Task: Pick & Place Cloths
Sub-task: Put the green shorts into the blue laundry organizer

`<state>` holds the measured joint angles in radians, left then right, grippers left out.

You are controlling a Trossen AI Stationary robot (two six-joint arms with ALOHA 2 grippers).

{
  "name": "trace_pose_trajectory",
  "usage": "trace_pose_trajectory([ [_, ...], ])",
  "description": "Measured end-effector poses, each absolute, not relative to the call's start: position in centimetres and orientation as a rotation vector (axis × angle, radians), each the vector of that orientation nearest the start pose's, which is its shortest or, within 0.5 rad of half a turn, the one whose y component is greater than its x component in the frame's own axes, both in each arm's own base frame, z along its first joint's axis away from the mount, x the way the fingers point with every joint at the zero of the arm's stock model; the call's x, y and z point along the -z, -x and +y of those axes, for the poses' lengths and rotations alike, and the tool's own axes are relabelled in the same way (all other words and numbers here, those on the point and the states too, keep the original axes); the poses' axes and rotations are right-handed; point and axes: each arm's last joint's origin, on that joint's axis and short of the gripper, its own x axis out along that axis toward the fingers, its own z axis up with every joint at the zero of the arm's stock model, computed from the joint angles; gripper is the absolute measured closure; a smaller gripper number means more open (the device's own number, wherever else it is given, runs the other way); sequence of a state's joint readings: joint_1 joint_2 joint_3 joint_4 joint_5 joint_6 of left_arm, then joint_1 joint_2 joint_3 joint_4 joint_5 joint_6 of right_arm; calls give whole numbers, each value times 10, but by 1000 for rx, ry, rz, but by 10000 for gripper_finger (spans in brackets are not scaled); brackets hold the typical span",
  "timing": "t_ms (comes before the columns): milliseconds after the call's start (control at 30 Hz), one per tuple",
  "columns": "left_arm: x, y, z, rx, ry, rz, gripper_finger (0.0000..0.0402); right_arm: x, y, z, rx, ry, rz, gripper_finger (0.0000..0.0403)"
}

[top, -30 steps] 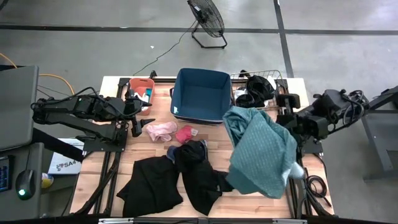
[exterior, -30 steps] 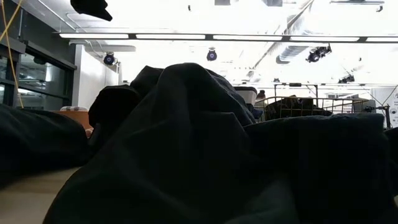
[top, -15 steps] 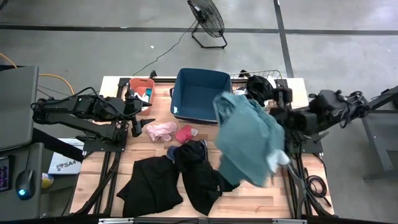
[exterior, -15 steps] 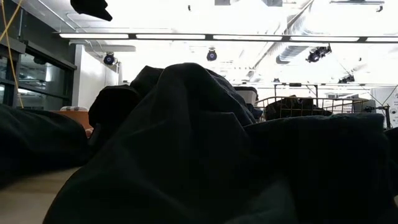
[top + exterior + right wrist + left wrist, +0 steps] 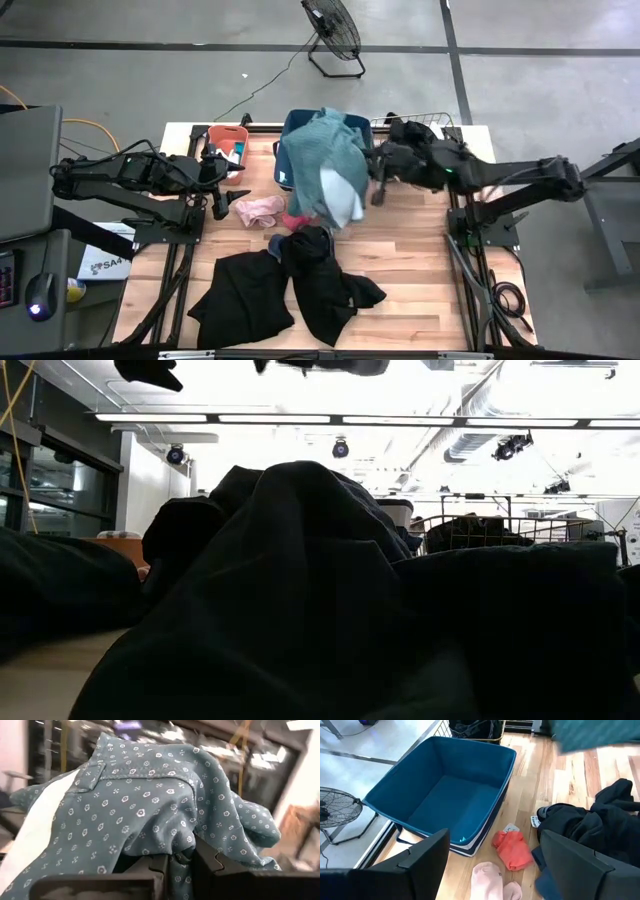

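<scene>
From the high view, the right claw (image 5: pixel 378 178) is pinched tight on the teal shirt (image 5: pixel 325 165), which hangs in a loose drape over the navy bin (image 5: pixel 292 130) and spills past its front rim toward the bench (image 5: pixel 420 270). The left claw (image 5: pixel 232 197) sits with its fingers apart, holding nothing, just beside the pink cloth (image 5: pixel 258 208). There's a red cloth (image 5: pixel 296 218) next to that and 2 big black garments (image 5: pixel 300 285) sprawled nearer the front edge. An orange bin (image 5: pixel 228 138) sits behind the left claw.

The low view is basically all black fabric (image 5: pixel 300 600) heaped right in front of the lens, so not much help.

The left wrist view shows the navy bin (image 5: pixel 445 805) empty inside, with the red cloth (image 5: pixel 514 849) and pink cloth (image 5: pixel 490 877) on the bench just in front of it.

The right wrist view shows the shirt (image 5: pixel 150 805), with its small white print, bunched between the fingers.

My guess is that it's light and floppy, so it'll swing and snag on the rim. Grabbing a bunched fold near the middle beats grabbing an edge.
</scene>
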<state>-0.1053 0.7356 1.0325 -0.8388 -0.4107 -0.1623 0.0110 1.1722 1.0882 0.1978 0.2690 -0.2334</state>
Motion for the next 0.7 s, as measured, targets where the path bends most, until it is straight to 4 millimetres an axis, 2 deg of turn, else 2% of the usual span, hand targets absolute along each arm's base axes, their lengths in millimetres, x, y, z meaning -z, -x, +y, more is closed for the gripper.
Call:
trace_pose_trajectory([
  [233, -362, -124, -1, -339, 25, 484, 96, -364, -290, -61, 493, 45, 21, 368],
  [400, -362, -127, -2, -339, 24, 487, 96, -332, -309, -95, 538, 2, 125, 368],
  [567, -360, -130, -2, -340, 22, 498, 96, -299, -321, -122, 591, -61, 240, 368],
  [700, -360, -131, -2, -341, 20, 504, 96, -280, -325, -134, 594, -112, 315, 368],
])
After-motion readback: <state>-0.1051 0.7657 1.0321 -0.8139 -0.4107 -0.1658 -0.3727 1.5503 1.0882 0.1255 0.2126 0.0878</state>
